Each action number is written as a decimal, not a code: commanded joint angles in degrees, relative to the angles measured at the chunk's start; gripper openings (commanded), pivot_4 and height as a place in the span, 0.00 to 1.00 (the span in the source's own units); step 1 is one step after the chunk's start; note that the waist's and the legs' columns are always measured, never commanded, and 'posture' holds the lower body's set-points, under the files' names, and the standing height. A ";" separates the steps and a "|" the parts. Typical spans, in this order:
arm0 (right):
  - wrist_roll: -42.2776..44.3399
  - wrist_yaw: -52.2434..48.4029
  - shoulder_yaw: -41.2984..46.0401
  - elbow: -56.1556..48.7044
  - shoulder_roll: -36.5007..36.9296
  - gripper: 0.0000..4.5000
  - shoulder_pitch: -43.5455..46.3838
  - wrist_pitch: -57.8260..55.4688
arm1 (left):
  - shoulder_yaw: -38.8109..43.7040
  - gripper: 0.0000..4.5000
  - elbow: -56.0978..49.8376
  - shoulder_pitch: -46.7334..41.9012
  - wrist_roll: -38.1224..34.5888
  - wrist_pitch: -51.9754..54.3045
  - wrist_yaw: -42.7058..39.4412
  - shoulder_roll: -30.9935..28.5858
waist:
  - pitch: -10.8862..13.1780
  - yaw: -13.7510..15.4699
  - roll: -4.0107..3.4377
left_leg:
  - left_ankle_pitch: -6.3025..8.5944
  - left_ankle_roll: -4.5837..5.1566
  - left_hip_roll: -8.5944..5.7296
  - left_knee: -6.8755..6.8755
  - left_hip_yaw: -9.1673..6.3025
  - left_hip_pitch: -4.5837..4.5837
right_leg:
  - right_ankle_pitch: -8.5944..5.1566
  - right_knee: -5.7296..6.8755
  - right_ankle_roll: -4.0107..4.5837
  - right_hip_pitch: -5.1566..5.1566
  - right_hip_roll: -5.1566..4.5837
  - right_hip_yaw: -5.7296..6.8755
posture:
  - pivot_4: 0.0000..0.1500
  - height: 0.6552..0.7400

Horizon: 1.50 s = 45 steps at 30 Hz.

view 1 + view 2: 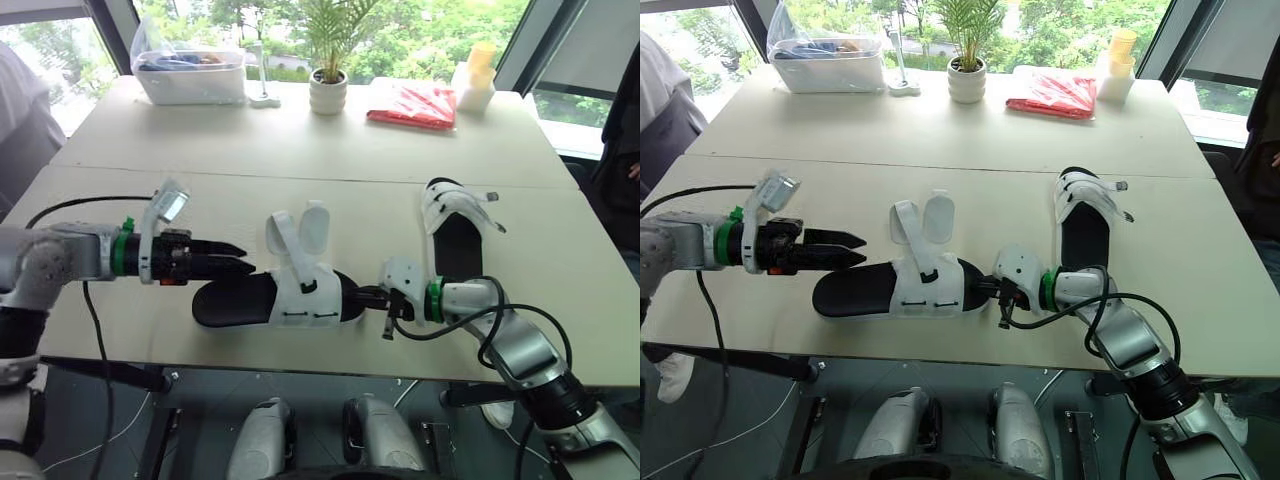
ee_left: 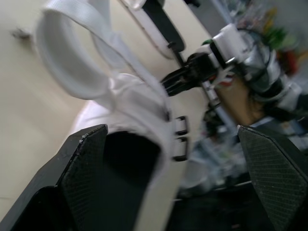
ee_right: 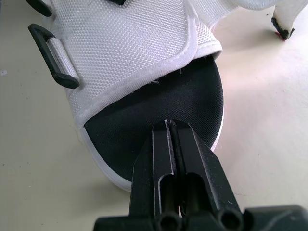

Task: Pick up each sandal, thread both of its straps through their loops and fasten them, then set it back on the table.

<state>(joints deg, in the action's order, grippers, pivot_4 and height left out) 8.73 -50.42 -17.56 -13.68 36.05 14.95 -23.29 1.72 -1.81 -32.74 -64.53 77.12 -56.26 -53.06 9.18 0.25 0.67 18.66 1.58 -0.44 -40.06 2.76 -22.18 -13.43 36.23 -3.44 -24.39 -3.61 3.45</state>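
Note:
The near sandal (image 1: 285, 295), black sole with a white upper, lies on its sole near the table's front edge. Its two white straps (image 1: 295, 230) stand up loose, and its black loops (image 3: 50, 55) hang empty. My left gripper (image 1: 240, 258) is open above the heel end, with nothing between its fingers (image 2: 82, 178). At the toe end my right gripper (image 3: 171, 124) is shut, its tips resting on the black insole (image 3: 144, 125). A second sandal (image 1: 455, 225) lies flat farther back on the right, straps also loose.
Along the table's far edge stand a clear bin (image 1: 190, 75), a potted plant (image 1: 328, 92), a red packet (image 1: 412, 105) and stacked cups (image 1: 475, 80). A person stands at the left (image 1: 20, 120) and another at the right edge (image 1: 625, 150). A black cable (image 1: 80, 205) lies on the left.

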 commanded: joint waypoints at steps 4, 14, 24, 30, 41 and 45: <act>-2.71 -0.11 -2.15 2.44 0.83 0.00 -1.67 -1.59 | 8.48 0.99 -0.79 -1.40 -7.69 14.48 21.01 12.38 | 0.00 0.10 0.02 | -0.02 -0.04 0.00 0.00 0.00 0.02 | 0.01 0.02 -0.01 0.01 0.00 -0.01 | 1.00 0.81; -2.86 0.24 -2.08 1.99 0.50 0.00 -2.07 -1.82 | 11.94 0.99 4.97 -1.78 -12.10 15.38 40.03 22.67 | -0.08 0.38 0.07 | -0.27 -0.53 0.00 0.06 -0.03 0.15 | -0.05 0.03 0.14 0.08 -0.02 -0.03 | 1.00 0.81; -2.88 0.67 -1.76 2.16 0.31 0.00 -1.71 -1.94 | 13.05 0.99 7.88 -4.24 -16.93 15.25 48.18 27.36 | -0.09 0.48 0.07 | -0.26 -0.55 0.00 0.08 -0.03 0.14 | -0.06 0.02 0.28 0.05 -0.06 -0.05 | 1.00 0.81; -2.93 0.94 -1.80 1.78 0.26 0.00 -2.09 -2.12 | 13.19 0.99 9.10 -6.19 -18.81 15.38 52.14 30.00 | -0.09 0.44 0.07 | -0.27 -0.56 0.00 0.09 -0.03 0.12 | -0.04 0.01 0.30 0.03 -0.07 -0.05 | 1.00 0.81; -2.78 1.72 -1.65 0.95 -0.09 0.00 -2.32 -2.93 | 13.38 0.82 12.82 -6.37 -17.34 14.80 57.65 34.70 | -0.09 0.47 0.07 | -0.27 -0.56 0.00 0.11 -0.02 0.11 | -0.04 0.01 0.30 0.02 -0.07 -0.05 | 1.00 0.81; -2.64 1.87 -1.62 0.80 -0.12 0.00 -2.36 -3.15 | 13.66 0.70 11.70 -6.12 -15.87 13.79 58.33 35.73 | -0.09 0.45 0.07 | -0.27 -0.57 0.00 0.12 -0.02 0.11 | -0.04 0.00 0.30 0.01 -0.07 -0.05 | 1.00 0.81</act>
<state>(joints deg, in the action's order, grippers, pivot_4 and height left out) 7.91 -48.76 -17.55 -15.00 35.78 14.02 -23.84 15.35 10.94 -38.59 -80.48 90.64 1.97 -17.65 9.08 0.70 0.74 18.40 1.01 -0.44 -39.94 2.74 -22.07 -13.47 36.24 -3.14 -24.39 -3.68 3.39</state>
